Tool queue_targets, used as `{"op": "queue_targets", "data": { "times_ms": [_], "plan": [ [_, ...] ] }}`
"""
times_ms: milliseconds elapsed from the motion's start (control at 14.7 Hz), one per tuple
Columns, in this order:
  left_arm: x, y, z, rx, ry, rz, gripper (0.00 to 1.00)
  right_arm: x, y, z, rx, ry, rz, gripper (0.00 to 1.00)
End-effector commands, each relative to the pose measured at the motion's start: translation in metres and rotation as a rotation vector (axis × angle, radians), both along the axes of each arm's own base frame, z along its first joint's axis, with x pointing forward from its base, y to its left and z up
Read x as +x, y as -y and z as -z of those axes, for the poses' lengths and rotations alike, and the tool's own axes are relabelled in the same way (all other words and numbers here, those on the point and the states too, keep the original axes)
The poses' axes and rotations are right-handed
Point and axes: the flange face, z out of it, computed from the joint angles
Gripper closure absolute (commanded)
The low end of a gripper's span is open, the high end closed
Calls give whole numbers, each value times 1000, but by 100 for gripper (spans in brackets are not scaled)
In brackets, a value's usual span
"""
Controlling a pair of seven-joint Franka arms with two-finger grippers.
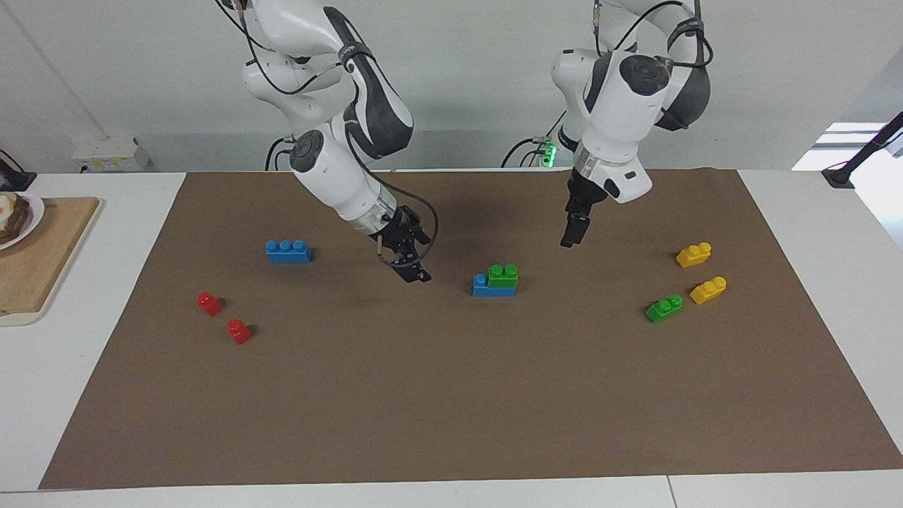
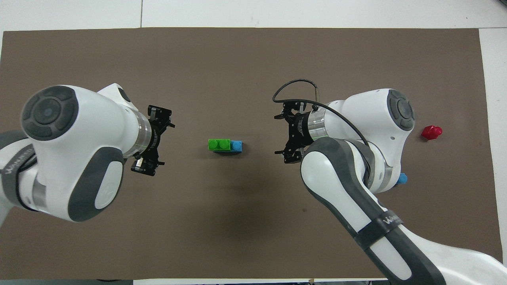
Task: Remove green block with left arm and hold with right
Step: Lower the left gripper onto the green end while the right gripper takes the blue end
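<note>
A green block with two studs sits on top of a blue brick at the middle of the brown mat; the stack also shows in the overhead view. One blue stud is uncovered at the end toward the right arm. My left gripper hangs open above the mat beside the stack, on the left arm's side, and shows in the overhead view. My right gripper hangs open above the mat on the stack's other flank, and shows in the overhead view. Neither touches the stack.
A second green block and two yellow bricks lie toward the left arm's end. A blue three-stud brick and two red pieces lie toward the right arm's end. A wooden board sits off the mat there.
</note>
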Motion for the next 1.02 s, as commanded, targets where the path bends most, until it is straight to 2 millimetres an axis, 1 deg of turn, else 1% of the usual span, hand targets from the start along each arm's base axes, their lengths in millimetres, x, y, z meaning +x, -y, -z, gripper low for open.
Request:
{"op": "queue_targets", "data": {
  "times_ms": [0, 136, 272, 340, 476, 545, 681, 749, 817, 885, 953],
  "plan": [
    [8, 10, 22, -29, 16, -121, 0, -10, -13, 16, 2, 8, 38, 0],
    [8, 24, 35, -32, 11, -143, 0, -15, -23, 30, -6, 12, 56, 0],
    [8, 25, 44, -45, 28, -205, 0, -16, -31, 42, -5, 16, 69, 0],
    [9, 25, 46, -49, 30, -235, 0, -18, -40, 47, -6, 26, 66, 0],
    [10, 38, 69, -36, 2, -245, 0, -21, -51, 61, -15, 40, 67, 0],
    [8, 45, 75, -33, -3, -238, 0, -26, -62, 69, -22, 47, 56, 0],
    [7, 47, 83, -28, -12, -256, 0, -29, -71, 83, -32, 41, 42, 0],
    [6, 49, 88, -24, -18, -263, 0, -28, -73, 85, -34, 50, 41, 0],
    [4, 54, 91, -27, -17, -264, 0, -30, -79, 90, -38, 56, 36, 0],
    [2, 54, 95, -27, -14, -271, 0, -34, -87, 92, -38, 63, 30, 0],
    [4, 56, 100, -34, -5, -283, 0, -35, -90, 96, -41, 63, 27, 0]
  ]
}}
